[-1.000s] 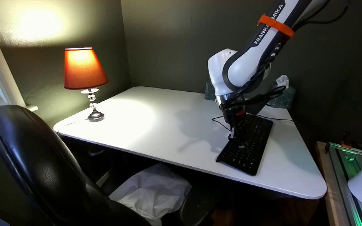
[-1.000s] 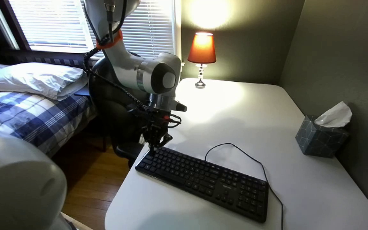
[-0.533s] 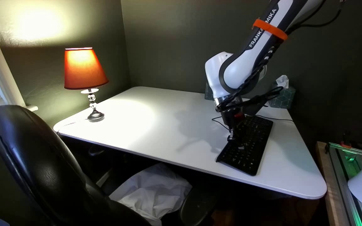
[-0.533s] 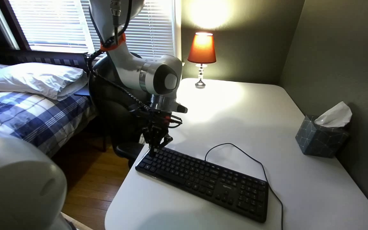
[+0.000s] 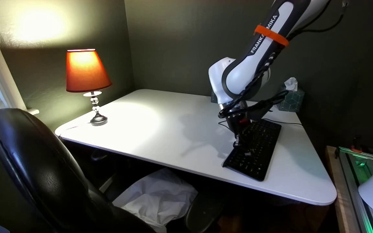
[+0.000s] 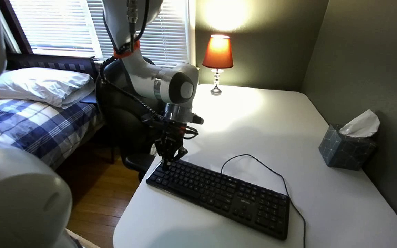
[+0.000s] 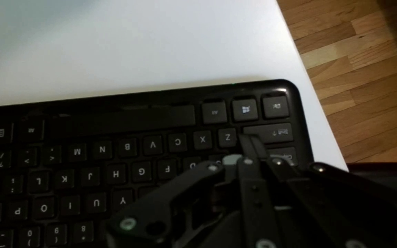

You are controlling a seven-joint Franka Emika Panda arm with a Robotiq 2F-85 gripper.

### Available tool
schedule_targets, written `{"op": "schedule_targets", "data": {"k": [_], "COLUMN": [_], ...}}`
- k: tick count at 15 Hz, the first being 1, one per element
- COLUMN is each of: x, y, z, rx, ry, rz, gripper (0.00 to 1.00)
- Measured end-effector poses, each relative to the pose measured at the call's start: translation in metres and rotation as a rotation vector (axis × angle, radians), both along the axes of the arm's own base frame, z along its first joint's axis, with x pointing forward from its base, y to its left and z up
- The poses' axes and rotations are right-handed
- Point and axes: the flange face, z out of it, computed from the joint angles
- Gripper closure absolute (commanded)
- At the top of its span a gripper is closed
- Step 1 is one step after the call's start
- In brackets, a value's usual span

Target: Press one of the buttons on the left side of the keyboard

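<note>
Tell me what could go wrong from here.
The tips of the closed gripper appear beside the Z key and Shift key, so they might press both. The left end of the keyboard lies near the edge of the desk; a push might slide it over. The gripper hides what lies beneath, so contact may be misjudged.

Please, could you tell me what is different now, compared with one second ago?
The arm has come down a little in both exterior views, and the pincer sits slightly lower at the left end of the keyboard. Nothing was taken hold of or let go. The keyboard, orange lamp and tissue box stayed in place.
</note>
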Motion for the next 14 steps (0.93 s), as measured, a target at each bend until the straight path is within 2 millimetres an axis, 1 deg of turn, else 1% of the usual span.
{"op": "schedule_targets", "data": {"k": [14], "x": [0.0071], "y": [0.0003], "z": [-0.0106], "rx": [0.002], "ry": [0.046], "rz": [0.001], "gripper": [1.00]}}
